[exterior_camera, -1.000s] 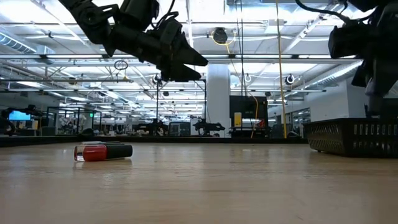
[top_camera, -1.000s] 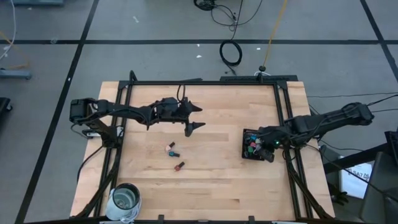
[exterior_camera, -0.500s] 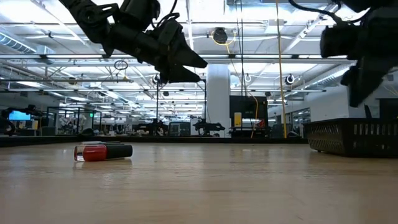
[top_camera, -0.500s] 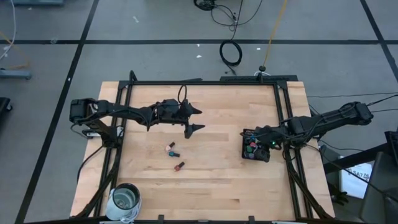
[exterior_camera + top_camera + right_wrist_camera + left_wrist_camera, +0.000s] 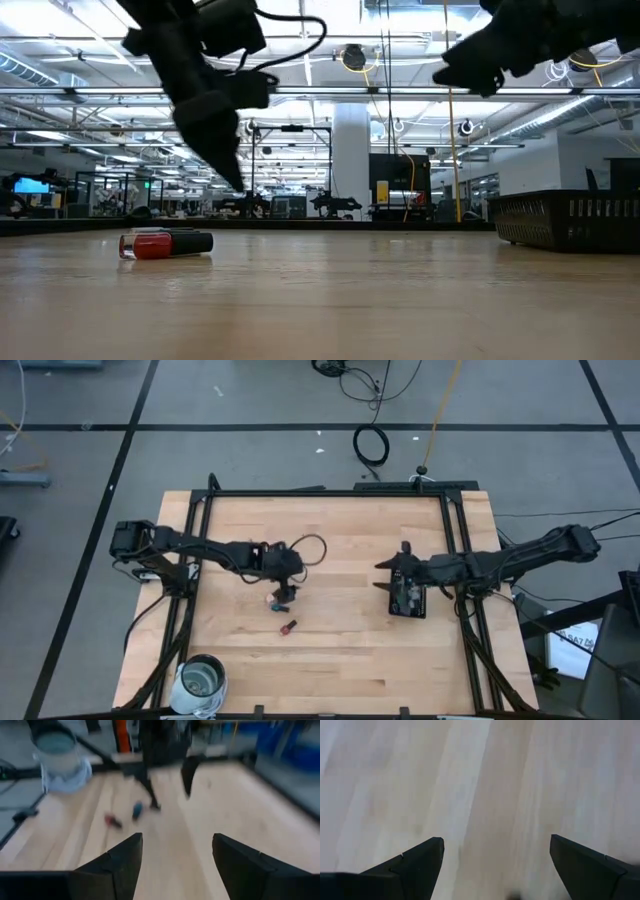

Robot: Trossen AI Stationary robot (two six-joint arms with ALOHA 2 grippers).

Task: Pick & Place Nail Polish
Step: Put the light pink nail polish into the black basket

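Note:
Three nail polish bottles lie on their sides on the wooden table: a pale one, a bluish one point(image 5: 273, 601) and a red one with a dark cap point(image 5: 288, 627), point(image 5: 150, 245). My left gripper point(image 5: 285, 591) points steeply down just above the bluish bottle. It is open, with only bare wood showing between its fingers point(image 5: 495, 870). My right gripper point(image 5: 383, 574) hangs open and about level above the left edge of the black tray point(image 5: 410, 606), pointing at the table's left. It holds nothing point(image 5: 177, 855). The tray's contents are partly hidden by the arm.
A round glass jar point(image 5: 203, 682) stands at the table's near left corner and shows far off in the right wrist view point(image 5: 57, 752). The black frame rails point(image 5: 452, 540) run along the table's sides. Bare wood lies between the bottles and the tray.
My left gripper has tipped from nearly level to steeply down and come toward the table's near edge, sinking over the bluish bottle. My right gripper has risen out of the tray and swung up to about level, now pointing toward the table's left. The bottles have not moved.

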